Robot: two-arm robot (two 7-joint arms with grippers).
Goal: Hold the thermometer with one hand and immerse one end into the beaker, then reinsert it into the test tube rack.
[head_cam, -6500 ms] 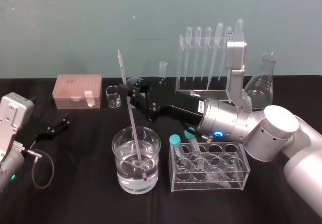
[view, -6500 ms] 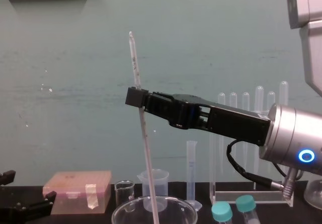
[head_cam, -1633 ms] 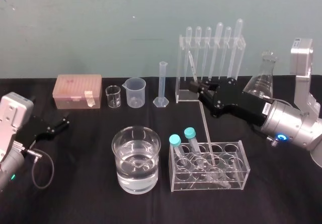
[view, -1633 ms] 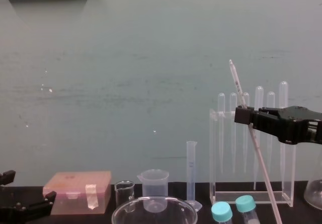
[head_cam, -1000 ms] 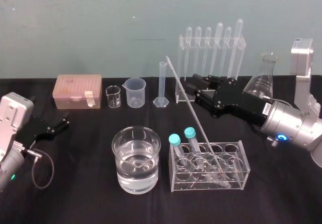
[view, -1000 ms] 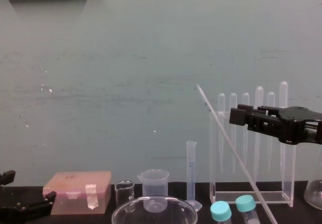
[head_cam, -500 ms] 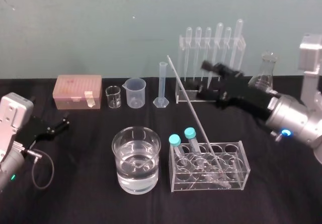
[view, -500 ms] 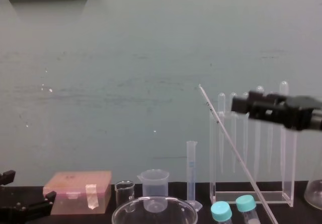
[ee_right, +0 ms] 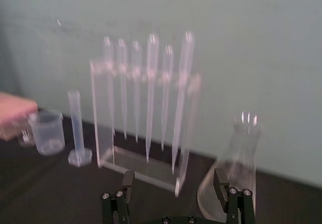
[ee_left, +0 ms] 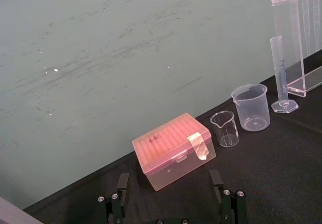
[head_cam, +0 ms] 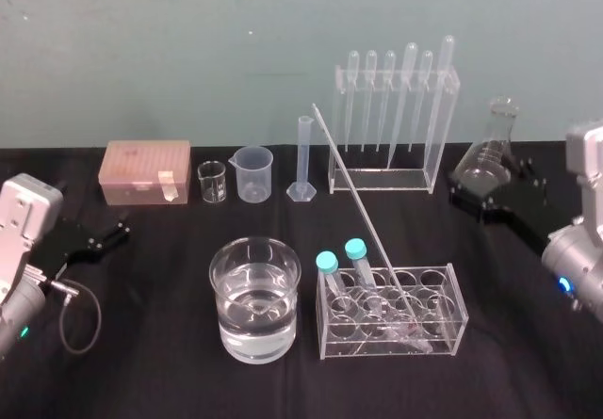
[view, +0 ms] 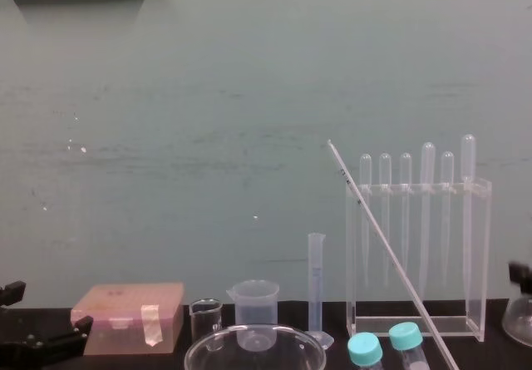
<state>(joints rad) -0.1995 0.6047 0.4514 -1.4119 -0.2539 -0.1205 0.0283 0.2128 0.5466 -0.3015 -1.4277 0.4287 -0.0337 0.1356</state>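
Head view: thermometer (head_cam: 358, 207) leaning in rack (head_cam: 438, 340)

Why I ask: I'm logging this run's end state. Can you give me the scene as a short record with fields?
thermometer: leaning, lower end in the test tube rack, no gripper touching it
beaker: holds clear liquid, stands left of the rack, nothing dipped in it
right gripper: open, empty, beside the conical flask
left gripper: open, empty, parked at the table's left, facing the pink box
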